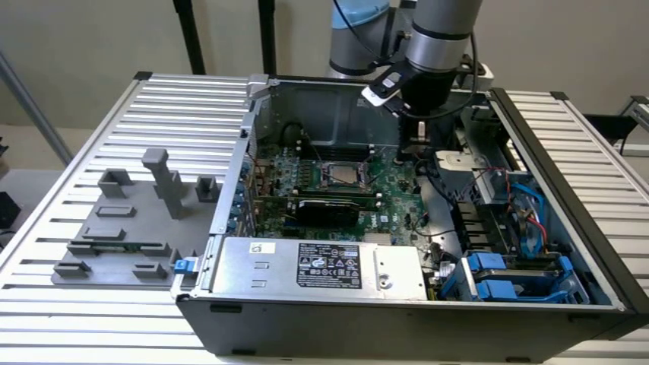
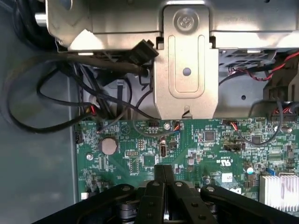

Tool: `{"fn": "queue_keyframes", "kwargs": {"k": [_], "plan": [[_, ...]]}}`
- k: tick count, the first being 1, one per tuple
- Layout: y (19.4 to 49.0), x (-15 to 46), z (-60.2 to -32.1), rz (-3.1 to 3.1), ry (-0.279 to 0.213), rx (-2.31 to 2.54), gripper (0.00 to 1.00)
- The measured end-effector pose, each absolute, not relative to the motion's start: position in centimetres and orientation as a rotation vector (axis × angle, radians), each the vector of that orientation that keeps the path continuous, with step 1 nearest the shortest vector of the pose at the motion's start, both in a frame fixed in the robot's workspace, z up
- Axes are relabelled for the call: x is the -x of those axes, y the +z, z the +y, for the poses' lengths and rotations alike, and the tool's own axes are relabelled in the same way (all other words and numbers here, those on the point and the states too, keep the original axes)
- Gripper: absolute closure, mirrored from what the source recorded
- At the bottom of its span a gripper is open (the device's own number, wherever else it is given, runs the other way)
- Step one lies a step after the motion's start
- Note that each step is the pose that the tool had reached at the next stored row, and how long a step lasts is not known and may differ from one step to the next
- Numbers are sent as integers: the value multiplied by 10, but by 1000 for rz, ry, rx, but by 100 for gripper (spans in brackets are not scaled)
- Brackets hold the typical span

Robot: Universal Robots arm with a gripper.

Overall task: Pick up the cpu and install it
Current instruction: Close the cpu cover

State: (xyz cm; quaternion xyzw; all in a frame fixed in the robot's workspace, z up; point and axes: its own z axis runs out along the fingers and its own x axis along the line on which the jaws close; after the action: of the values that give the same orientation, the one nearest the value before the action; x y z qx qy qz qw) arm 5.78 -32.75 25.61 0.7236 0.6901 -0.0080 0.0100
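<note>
An open computer case (image 1: 568, 190) lies on a slatted table, and its green motherboard (image 1: 335, 190) faces up. Inside the dark metal-framed socket at the board's middle lies the cpu (image 1: 343, 176), a silver-beige square. My gripper (image 1: 412, 143) hangs inside the case near the back wall, toward the exterior view's right of the socket and apart from the cpu. In the wrist view my gripper (image 2: 163, 179) is shut, its black fingers (image 2: 159, 173) pressed together with nothing between them, over the motherboard's edge (image 2: 187, 149).
A silver power supply (image 1: 319, 265) fills the case front. Blue drive caddies (image 1: 507, 277) and cables sit at the exterior view's right. Grey plastic blocks (image 1: 132, 220) stand on the table at the left. A metal bracket (image 2: 187, 60) and loose black cables (image 2: 56, 93) lie beyond the fingers.
</note>
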Motion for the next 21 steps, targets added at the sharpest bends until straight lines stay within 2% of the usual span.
{"fn": "queue_keyframes", "kwargs": {"k": [6, 10, 15, 21], "plan": [[248, -37, -326, 2159, -27, -2257, 89], [248, -32, -325, 2176, -64, -2272, 89], [248, -25, -325, 2206, -135, -2299, 89], [247, -15, -325, 2228, -155, -2300, 89]]}}
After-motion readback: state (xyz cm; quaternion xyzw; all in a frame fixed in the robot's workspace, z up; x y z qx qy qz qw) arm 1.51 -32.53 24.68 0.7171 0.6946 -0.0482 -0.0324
